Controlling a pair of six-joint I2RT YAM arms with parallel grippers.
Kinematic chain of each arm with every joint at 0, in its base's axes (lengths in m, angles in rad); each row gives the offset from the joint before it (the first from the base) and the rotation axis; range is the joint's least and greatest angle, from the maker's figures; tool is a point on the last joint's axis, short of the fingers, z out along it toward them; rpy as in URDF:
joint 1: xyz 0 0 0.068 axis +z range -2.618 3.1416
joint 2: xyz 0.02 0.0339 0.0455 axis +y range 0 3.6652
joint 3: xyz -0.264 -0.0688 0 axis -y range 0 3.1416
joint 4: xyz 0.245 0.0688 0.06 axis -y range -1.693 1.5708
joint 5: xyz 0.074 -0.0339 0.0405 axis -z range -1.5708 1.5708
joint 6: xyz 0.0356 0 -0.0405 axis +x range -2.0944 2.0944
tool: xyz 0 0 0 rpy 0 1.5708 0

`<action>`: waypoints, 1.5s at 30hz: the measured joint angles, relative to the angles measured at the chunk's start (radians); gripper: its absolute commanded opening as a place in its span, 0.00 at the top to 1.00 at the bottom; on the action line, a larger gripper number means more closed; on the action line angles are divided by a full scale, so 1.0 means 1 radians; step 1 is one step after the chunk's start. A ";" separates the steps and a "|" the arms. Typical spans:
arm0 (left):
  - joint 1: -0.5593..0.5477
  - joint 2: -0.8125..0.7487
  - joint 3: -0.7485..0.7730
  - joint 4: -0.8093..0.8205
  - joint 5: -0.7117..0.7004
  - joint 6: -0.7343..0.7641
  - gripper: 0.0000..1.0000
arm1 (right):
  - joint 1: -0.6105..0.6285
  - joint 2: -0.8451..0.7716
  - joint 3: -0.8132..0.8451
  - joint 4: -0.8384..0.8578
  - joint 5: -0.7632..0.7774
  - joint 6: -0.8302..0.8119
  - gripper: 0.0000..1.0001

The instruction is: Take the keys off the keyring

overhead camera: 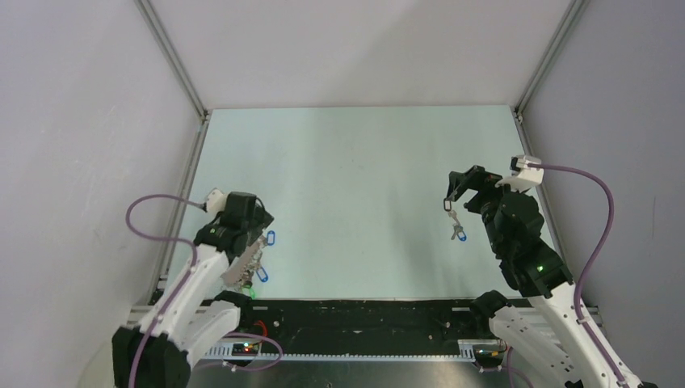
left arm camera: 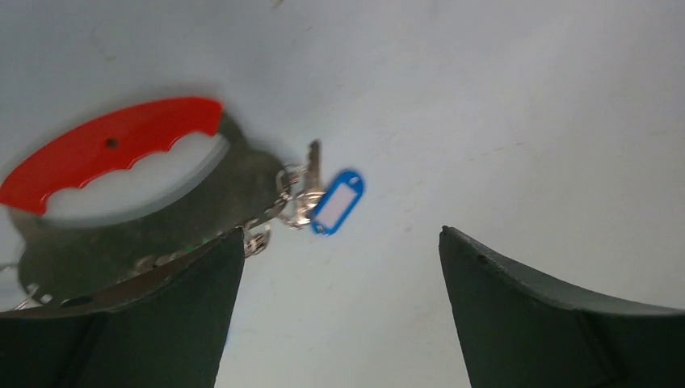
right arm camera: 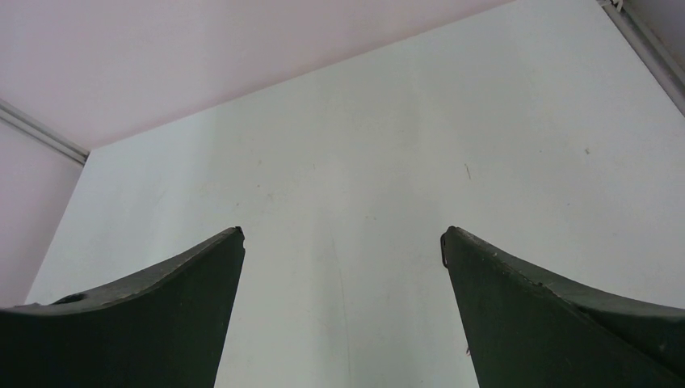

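Jaws of the left gripper (left arm camera: 340, 234) stand wide, gripping nothing. I see the thin silver metal keyring with its bright red curved band (left arm camera: 113, 149) lying on the pale table (left arm camera: 525, 97) just ahead of one fingertip, partly hidden behind it. One small silver key with a blue plastic cap (left arm camera: 338, 200) sits ahead of the gap, at the ring's edge. The right gripper (right arm camera: 342, 233) is spread wide too. A separate small blue-capped key cluster (overhead camera: 458, 234) lies near it.

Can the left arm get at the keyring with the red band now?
Probably yes. The left gripper hangs open close to the keyring, which lies uncovered just outside the jaws, not between them; a small sideways shift seems needed.
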 measured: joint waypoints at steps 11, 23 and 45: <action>-0.034 0.325 0.164 -0.254 0.003 -0.133 0.33 | -0.016 -0.018 0.000 0.000 -0.016 0.001 0.01; -0.053 0.430 0.184 -0.300 0.024 -0.402 0.42 | -0.040 -0.022 0.000 0.000 -0.050 0.008 0.01; 0.022 0.580 0.130 -0.121 0.038 -0.489 0.99 | -0.057 -0.026 0.000 0.000 -0.093 0.008 0.01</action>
